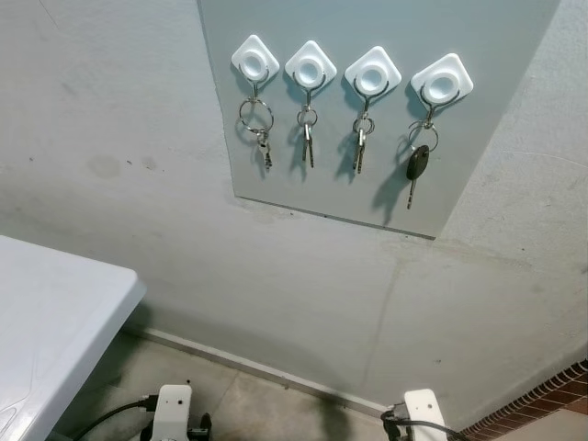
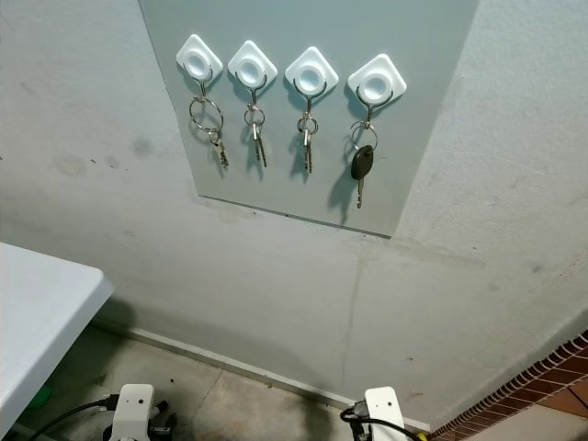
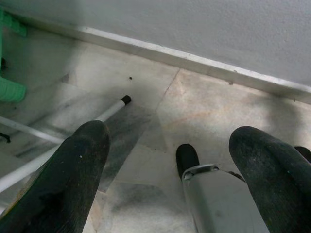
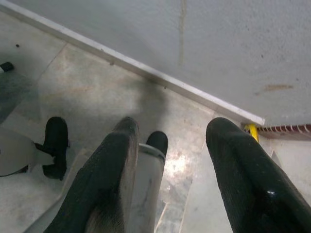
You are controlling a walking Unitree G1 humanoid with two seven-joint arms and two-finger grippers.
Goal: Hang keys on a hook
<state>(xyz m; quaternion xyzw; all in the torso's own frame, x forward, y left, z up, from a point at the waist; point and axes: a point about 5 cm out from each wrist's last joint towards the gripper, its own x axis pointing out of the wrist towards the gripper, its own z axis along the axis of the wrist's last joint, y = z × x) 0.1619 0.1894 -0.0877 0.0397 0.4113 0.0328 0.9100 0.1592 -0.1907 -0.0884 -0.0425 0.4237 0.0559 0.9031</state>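
1. I see four sets of keys on the wall, one on each of four white hooks set in a row on a grey panel [image 1: 478, 55].
2. Going from my left: a big ring with a small key [image 1: 258, 124] on the first hook [image 1: 254, 59], two small bunches [image 1: 307, 129] and [image 1: 361, 138] on the middle hooks [image 1: 310, 66] and [image 1: 372, 73], and a black-headed car key [image 1: 417, 165] on the last hook [image 1: 442, 84].
3. I can read no brand, label or writing on the keys, hooks or panel; the key blades are too small to make out.
4. The panel's top edge is cut off by the frame.
5. The left gripper [image 3: 165, 165] hangs low over the marble floor [image 3: 214, 111], fingers spread wide apart, holding nothing.
6. The right gripper [image 4: 170, 170] also hangs by the floor near the skirting board [image 4: 146, 68], fingers apart and empty.
7. A white surface [image 1: 55, 312] juts in at my left, cut off at the frame edge; its thin white leg [image 3: 109, 110] shows by the left gripper.
8. Something green [image 3: 12, 58] sits on the floor beyond that leg, too cropped to identify.
9. A red-brown surface with white wire mesh shows at the lower right corner.
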